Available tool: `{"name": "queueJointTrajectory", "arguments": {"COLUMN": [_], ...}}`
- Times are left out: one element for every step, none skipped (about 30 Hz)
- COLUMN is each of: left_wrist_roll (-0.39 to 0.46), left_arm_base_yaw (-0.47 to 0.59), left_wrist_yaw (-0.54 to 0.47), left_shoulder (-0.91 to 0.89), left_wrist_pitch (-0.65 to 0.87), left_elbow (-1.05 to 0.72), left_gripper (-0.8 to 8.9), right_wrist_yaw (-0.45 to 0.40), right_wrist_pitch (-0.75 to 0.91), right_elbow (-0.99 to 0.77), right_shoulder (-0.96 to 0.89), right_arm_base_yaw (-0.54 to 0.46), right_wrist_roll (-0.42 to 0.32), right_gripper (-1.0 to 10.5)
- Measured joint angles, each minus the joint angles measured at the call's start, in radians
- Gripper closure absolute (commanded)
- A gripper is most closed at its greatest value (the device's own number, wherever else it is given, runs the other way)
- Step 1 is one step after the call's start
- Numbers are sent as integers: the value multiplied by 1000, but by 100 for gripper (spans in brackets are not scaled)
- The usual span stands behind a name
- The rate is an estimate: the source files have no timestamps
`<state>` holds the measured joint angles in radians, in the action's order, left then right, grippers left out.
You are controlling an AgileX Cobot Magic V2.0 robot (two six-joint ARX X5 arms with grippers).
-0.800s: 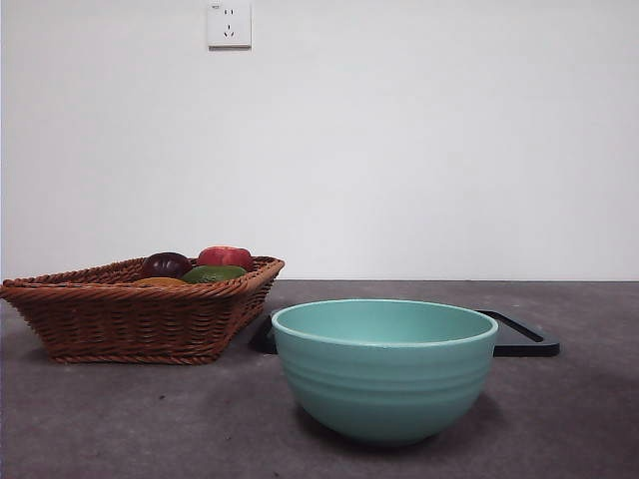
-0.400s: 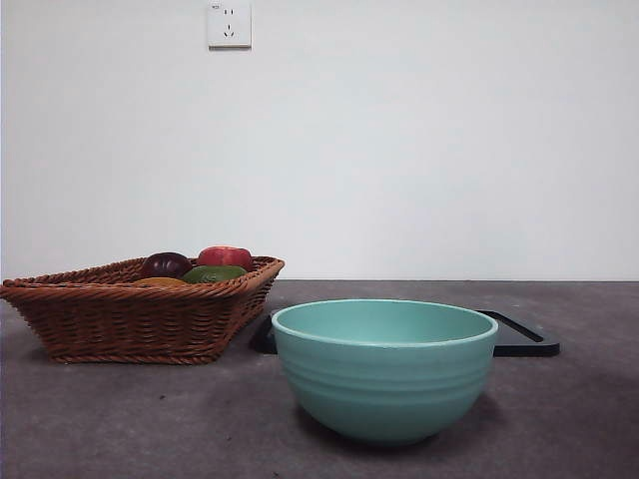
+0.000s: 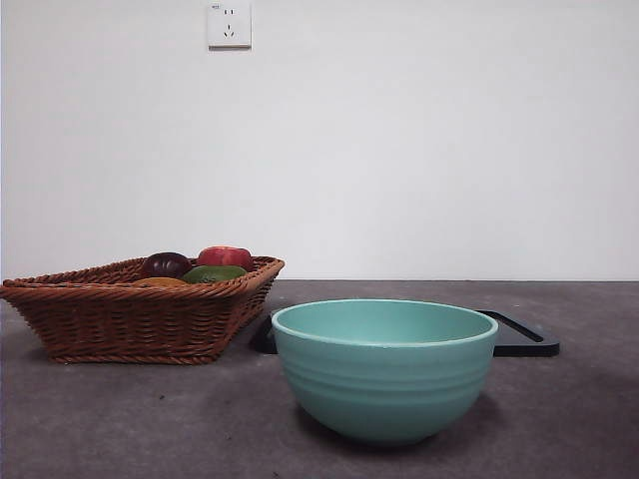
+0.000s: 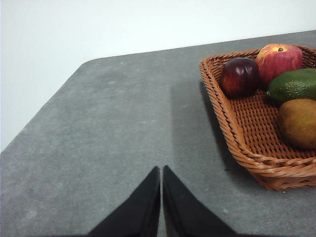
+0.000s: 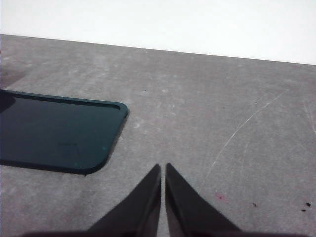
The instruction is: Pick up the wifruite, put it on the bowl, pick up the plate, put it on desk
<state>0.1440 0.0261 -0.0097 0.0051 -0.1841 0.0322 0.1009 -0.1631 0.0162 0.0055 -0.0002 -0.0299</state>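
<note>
The golden-brown wifruite (image 4: 299, 122) lies in a wicker basket (image 4: 247, 143), beside a green avocado (image 4: 294, 85), a dark purple fruit (image 4: 240, 77) and a red apple (image 4: 279, 58). In the front view only its top (image 3: 160, 282) shows over the basket rim (image 3: 130, 291). The teal bowl (image 3: 384, 367) stands empty at the front centre of the desk (image 3: 120, 419). A flat dark plate (image 5: 54, 131) lies behind the bowl (image 3: 519, 334). My left gripper (image 4: 161, 170) is shut, over bare desk beside the basket. My right gripper (image 5: 163, 168) is shut, over bare desk beside the plate.
A white wall with a socket (image 3: 229, 24) stands behind the desk. The desk's far edge and rounded corner (image 4: 84, 64) show in the left wrist view. No arm shows in the front view.
</note>
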Motion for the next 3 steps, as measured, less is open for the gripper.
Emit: {"name": "queueJointTrajectory", "arguments": {"left_wrist_roll": [0, 0, 0], "left_arm_base_yaw": [0, 0, 0], "left_wrist_yaw": [0, 0, 0], "left_shoulder": [0, 0, 0], "left_wrist_pitch": [0, 0, 0], "left_elbow": [0, 0, 0], "left_gripper": [806, 806, 806], "right_wrist_yaw": [0, 0, 0], "right_wrist_pitch": [0, 0, 0], "right_elbow": [0, 0, 0], "right_shoulder": [0, 0, 0], "right_arm_base_yaw": [0, 0, 0], "right_wrist_roll": [0, 0, 0], "right_gripper": [941, 941, 941]}}
